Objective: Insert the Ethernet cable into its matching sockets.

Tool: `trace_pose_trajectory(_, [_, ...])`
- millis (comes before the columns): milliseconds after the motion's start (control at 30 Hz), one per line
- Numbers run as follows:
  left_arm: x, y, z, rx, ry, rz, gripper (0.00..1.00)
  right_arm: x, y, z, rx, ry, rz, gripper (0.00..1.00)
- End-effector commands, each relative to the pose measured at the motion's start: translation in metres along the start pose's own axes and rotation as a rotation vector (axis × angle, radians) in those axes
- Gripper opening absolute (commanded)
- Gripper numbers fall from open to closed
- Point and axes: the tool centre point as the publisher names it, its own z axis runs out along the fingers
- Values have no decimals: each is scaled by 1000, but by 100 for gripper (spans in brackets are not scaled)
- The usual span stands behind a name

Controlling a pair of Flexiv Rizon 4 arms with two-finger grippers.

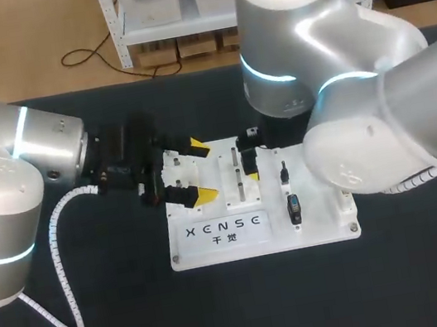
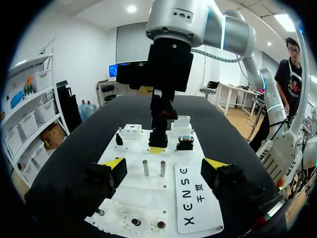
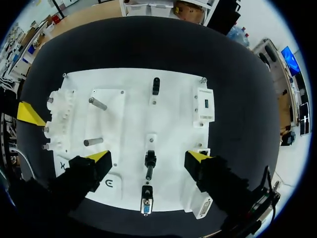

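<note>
Both arms are parked over the white board (image 1: 323,226), which lies flat in the middle of the dark surface (image 1: 102,317).

The left tool (image 1: 200,169) comes in from the side at the board's far-left edge. Its yellow-tipped fingers are spread wide apart with nothing gripped. From its own wrist view, the two upright metal pegs (image 2: 153,168) stand ahead of it, roughly in line with the gap between the fingers.

The right tool (image 3: 148,157) hangs above the board pointing straight down, and it's spread wide too. A small black plug (image 3: 149,162) stands on the board right in the gap between its fingers. Neither finger touches it, so it isn't clamped on anything.

Other fittings on the board, going by the right wrist view:
- another little black connector (image 3: 156,85) further ahead of the tool
- a white socket block (image 3: 205,104) near one edge
- a long white bracket (image 3: 59,119) along the opposite edge, just beside the pegs
- a multi-pin connector (image 3: 146,206) at the board's edge, under the tool

All the sockets for the task are on this board, but the parts are too small for me to tell which one is the Ethernet one.
</note>
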Motion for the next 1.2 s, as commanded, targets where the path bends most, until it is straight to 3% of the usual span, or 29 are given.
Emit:
trace_pose_trajectory(33, [1, -1, 0, -3, -4, 2, 100, 0, -1, 2, 2, -2, 3, 95])
trace_pose_trajectory(67, [1, -1, 0, -3, -4, 2, 100, 1, -2, 3, 3, -1, 4, 68])
trace_pose_trajectory(100, [1, -1, 0, -3, -4, 2, 100, 1, -2, 3, 4, 0, 4, 49])
trace_pose_trajectory(200, [1, -1, 0, -3, -4, 2, 100, 1, -2, 4, 3, 3, 3, 45])
trace_pose_trajectory(267, [1, -1, 0, -3, -4, 2, 100, 1, -3, 5, 2, 4, 1, 34])
trace_pose_trajectory(500, [1, -1, 0, -3, -4, 2, 100, 2, -3, 6, -2, 10, -5, 27])
trace_pose_trajectory(600, [1, -1, 0, -3, -4, 2, 100, 3, -3, 5, -3, 12, -7, 0])
trace_pose_trajectory(867, [1, -1, 0, -3, -4, 2, 100, 4, -5, 4, -17, 17, -18, 0])
trace_pose_trajectory(1200, [1, -1, 0, -3, -4, 2, 100, -1, -19, -27, -80, 30, -18, 0])
